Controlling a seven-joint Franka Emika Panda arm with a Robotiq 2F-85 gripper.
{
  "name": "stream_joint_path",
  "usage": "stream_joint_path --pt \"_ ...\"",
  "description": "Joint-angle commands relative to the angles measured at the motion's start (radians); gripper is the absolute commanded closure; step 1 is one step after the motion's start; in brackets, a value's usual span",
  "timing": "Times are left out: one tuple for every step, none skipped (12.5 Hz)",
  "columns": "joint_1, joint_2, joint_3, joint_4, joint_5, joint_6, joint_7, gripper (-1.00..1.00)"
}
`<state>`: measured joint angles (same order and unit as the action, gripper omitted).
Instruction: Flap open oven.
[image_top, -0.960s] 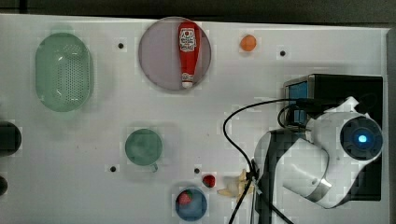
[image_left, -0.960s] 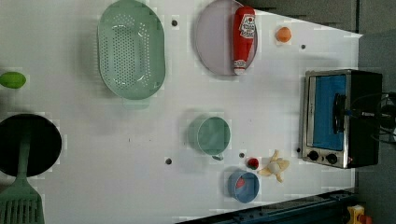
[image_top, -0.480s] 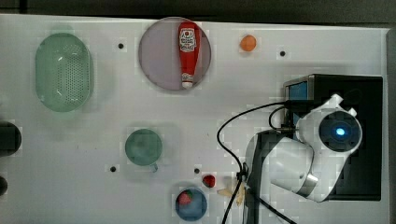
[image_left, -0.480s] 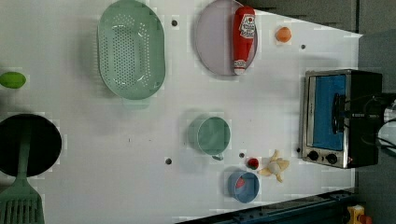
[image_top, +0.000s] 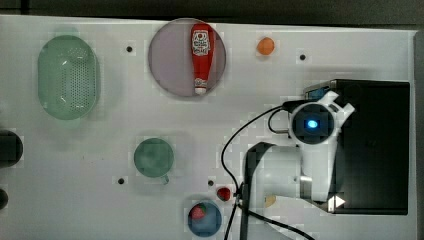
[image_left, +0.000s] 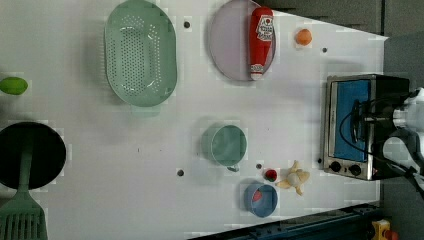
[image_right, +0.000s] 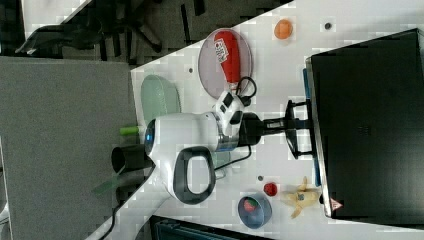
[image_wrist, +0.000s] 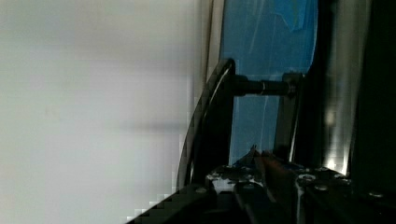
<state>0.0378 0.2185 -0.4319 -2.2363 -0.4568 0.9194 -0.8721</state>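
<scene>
So the gripper (image_right: 294, 126) is right up at the oven (image_right: 370, 120) door, jaws at the dark bar handle (image_wrist: 210, 126) in front of the blue glass (image_left: 352, 120). The oven sits at the top view's right edge of the white table (image_top: 150, 125). Door looks slightly ajar. A banana (image_right: 301, 197) lies near its front corner.

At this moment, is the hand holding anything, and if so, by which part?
The hand is at the oven door's dark bar handle, fingers either side of the bar. Whether they actually clamp it cannot be told.
</scene>
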Motion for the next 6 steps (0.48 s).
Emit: stream_joint_path --pt "0.108 0.084 0.058 -0.027 -0.118 -0.034 0.296 0.65" --pt "0.129 0.103 0.068 -0.027 -0.158 -0.058 0.367 0.65" --pt "0.151 0.123 0.076 -0.025 -0.189 -0.088 0.452 0.65" --pt "0.175 0.141 0.084 -0.022 -0.222 -0.123 0.535 0.65" --pt "0.202 0.161 0.09 -0.018 -0.256 -0.155 0.619 0.65" --pt "0.228 0.183 0.096 -0.013 -0.296 -0.181 0.694 0.65"
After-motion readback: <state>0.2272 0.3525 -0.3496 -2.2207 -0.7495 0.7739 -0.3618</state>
